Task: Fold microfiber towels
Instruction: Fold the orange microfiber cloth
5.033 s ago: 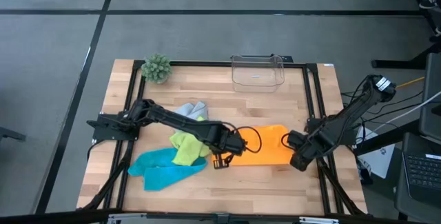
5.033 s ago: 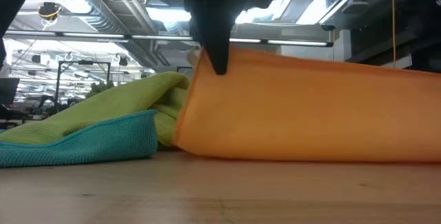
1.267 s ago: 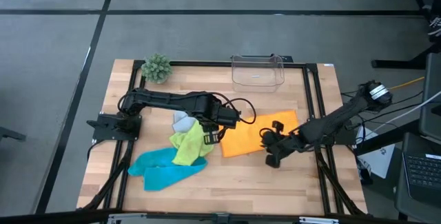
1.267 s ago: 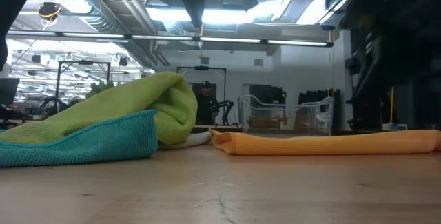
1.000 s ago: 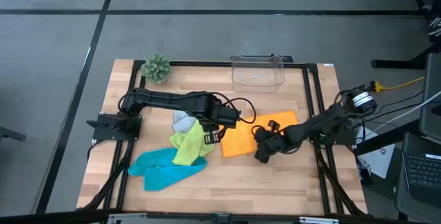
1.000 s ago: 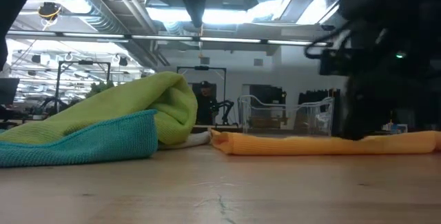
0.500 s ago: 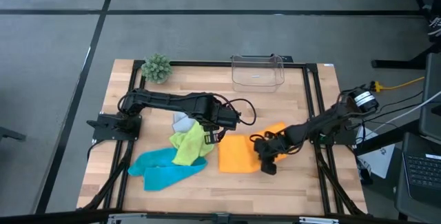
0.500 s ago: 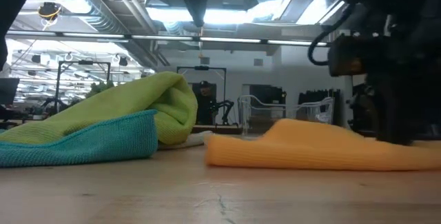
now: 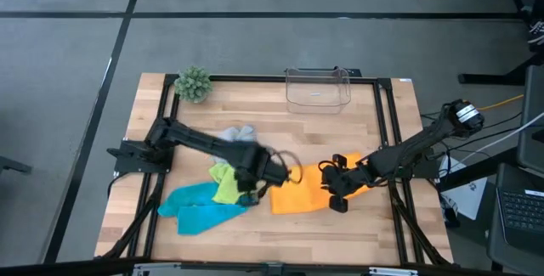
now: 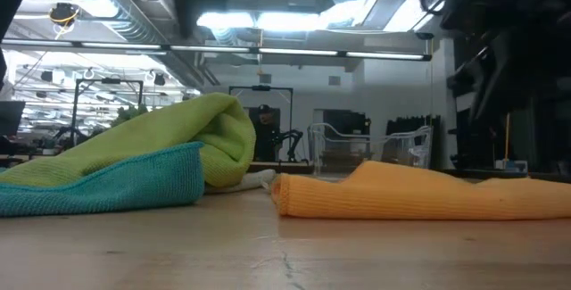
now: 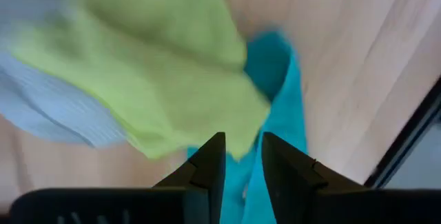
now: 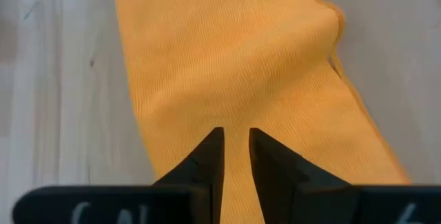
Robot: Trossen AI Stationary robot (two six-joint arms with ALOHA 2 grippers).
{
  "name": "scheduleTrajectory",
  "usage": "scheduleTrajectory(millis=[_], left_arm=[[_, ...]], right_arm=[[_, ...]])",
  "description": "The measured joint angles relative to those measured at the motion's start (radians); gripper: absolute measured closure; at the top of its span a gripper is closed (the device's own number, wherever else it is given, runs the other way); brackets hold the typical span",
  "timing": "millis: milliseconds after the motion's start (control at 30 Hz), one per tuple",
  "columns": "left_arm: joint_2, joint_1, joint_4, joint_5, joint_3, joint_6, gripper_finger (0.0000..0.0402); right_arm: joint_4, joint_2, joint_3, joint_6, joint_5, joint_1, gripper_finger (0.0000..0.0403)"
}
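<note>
While the orange towel (image 9: 299,195) lay folded near the table's middle, the right gripper (image 9: 336,193) hovered over its middle, fingers a narrow slit apart and holding nothing, probably having let go so the fold could settle. The left gripper (image 9: 249,193), also slightly parted and empty, hung over the lime green towel (image 9: 224,184), which was heaped with the turquoise towel (image 9: 197,207) and grey towel (image 9: 236,133), seemingly ready to pick the next.
</note>
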Motion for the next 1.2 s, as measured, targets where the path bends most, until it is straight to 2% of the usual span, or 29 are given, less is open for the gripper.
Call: scheduleTrajectory(millis=[67, 233, 300, 433, 667, 933, 1100, 1200], left_arm=[[0.0, -0.024, 0.079, 0.045, -0.113, 0.016, 0.0324], [0.002, -0.034, 0.401, 0.219, -0.362, 0.111, 0.035], [0.002, -0.025, 0.478, 0.216, -0.426, 0.166, 0.0362], [0.002, 0.046, 0.489, 0.125, -0.517, 0.201, 0.0384], [-0.009, 0.243, 0.565, 0.128, -0.623, 0.315, 0.0398], [-0.004, 0.478, 0.574, -0.083, -0.564, 0.495, 0.04], [0.007, 0.581, 0.584, -0.36, -0.522, 0.547, 0.0401], [0.008, 0.611, 0.522, -0.439, -0.489, 0.511, 0.0401]], right_arm=[[-0.019, -0.027, 0.0, 0.002, 0.028, 0.013, 0.0331], [-0.057, -0.067, 0.0, 0.023, 0.08, 0.025, 0.0331], [-0.059, -0.074, 0.0, 0.027, 0.084, 0.025, 0.0331], [-0.056, -0.079, 0.0, 0.025, 0.085, 0.025, 0.0331], [-0.057, -0.078, 0.0, 0.0, 0.097, 0.025, 0.0331], [-0.062, -0.078, 0.0, 0.0, 0.114, 0.025, 0.0331], [-0.071, -0.078, 0.0, 0.001, 0.114, 0.025, 0.0331], [-0.081, -0.078, 0.0, 0.002, 0.114, 0.025, 0.0331]])
